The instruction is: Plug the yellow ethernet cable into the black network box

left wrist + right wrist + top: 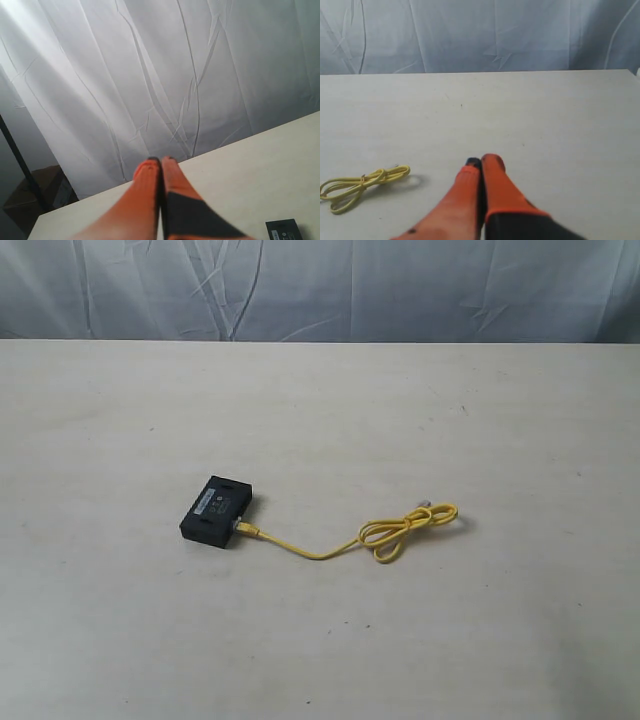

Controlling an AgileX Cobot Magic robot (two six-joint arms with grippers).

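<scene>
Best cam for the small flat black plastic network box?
Exterior view: whole black network box, pale label visible, thin yellow ethernet cable at its edge. Left wrist crops it to a corner; right wrist misses it.

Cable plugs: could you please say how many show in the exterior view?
2: one plug at the black network box, the other past the loop of the yellow ethernet cable.

Mid-bench obstacles: black network box (215, 506), yellow ethernet cable (400, 527) trailing toward right edge. Bench (120, 640) open along all edges, corners.
</scene>
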